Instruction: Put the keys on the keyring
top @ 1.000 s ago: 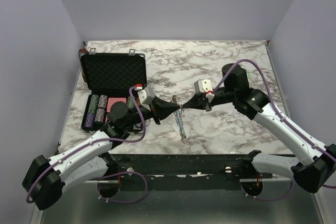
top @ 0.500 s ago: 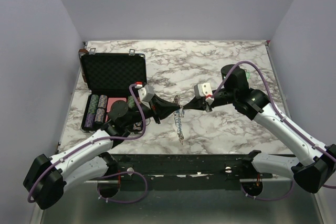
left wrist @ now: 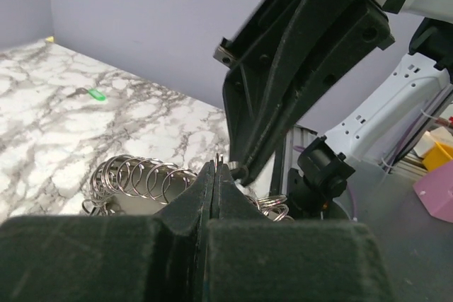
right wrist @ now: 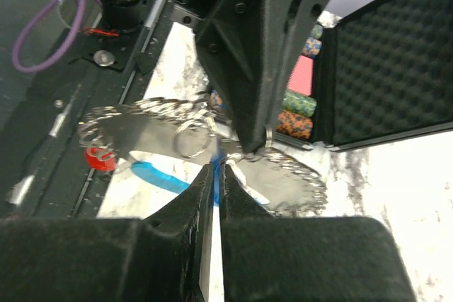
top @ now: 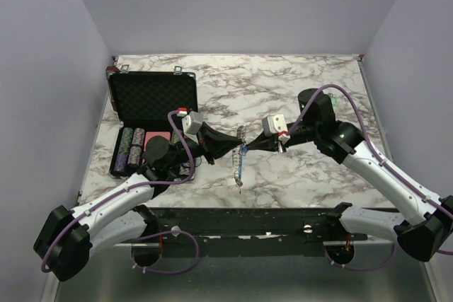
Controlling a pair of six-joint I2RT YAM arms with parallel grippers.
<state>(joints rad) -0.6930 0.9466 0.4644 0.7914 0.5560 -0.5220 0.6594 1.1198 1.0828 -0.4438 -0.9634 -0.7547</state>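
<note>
The keyring (top: 239, 171), a flat metal plate edged with metal rings with a light-blue section, hangs between both gripper tips above the table. My left gripper (top: 236, 148) is shut on one thin ring (left wrist: 219, 163) of it; coiled rings (left wrist: 134, 175) trail to its left. My right gripper (top: 247, 148) meets it tip to tip and is shut on a small blue piece (right wrist: 216, 175), apparently the blue key. A red key (right wrist: 99, 159) shows at the keyring's far end (right wrist: 141, 129). A green key (left wrist: 94, 94) lies alone on the marble.
An open black foam-lined case (top: 152, 97) lies at the left, with rows of poker chips (top: 131, 148) and a pink card in its lower half. The table's near edge and a black rail (top: 269, 217) lie just below the hanging keyring.
Both gripper tips, still together, have hardly moved, but the hanging keyring has swung slightly left. The left wrist has risen a little.
</note>
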